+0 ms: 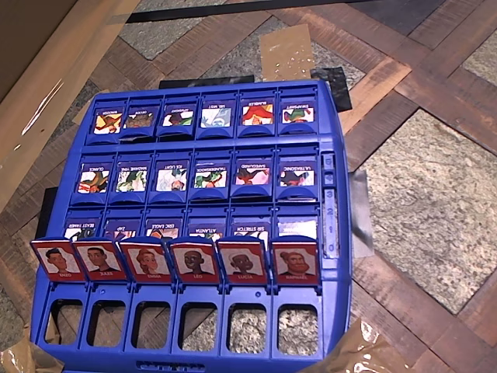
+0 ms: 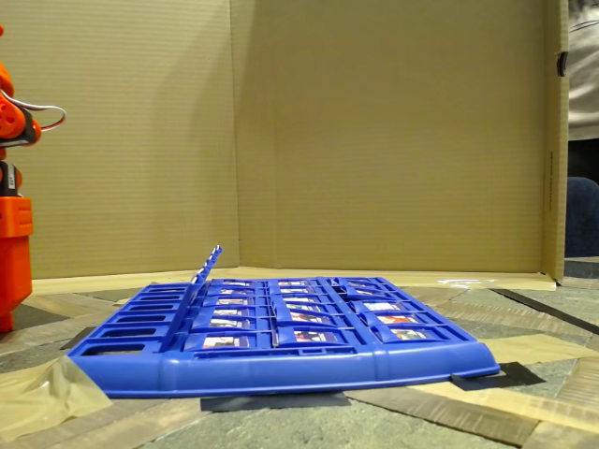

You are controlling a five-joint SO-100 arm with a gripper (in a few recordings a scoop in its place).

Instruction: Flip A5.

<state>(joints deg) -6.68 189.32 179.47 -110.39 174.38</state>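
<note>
A flat blue plastic game board (image 1: 335,256) is seen lying on the wood-and-stone patterned table (image 1: 435,194), with strips of tan tape (image 2: 42,398) at its corners. Along its near edge in the overhead view, six red-framed portrait tiles are stood upright in a row. The small red-framed tile with a dark-skinned woman's face and a white name strip, A5 (image 1: 241,260), is taken to be the fifth from the left, though at this size the faces are hard to tell apart. It is found upright, face up to the camera, between two neighbouring red tiles and touching neither. Beyond the row, three rows of blue-framed creature tiles (image 1: 210,175) are laid flat. In the fixed view, the red row (image 2: 204,267) is caught edge-on, tilted up from the board. The orange arm's base (image 2: 13,253) is seen at the left edge, well apart from the board. How far the claw is open, and whether anything is held, cannot be told.
</note>
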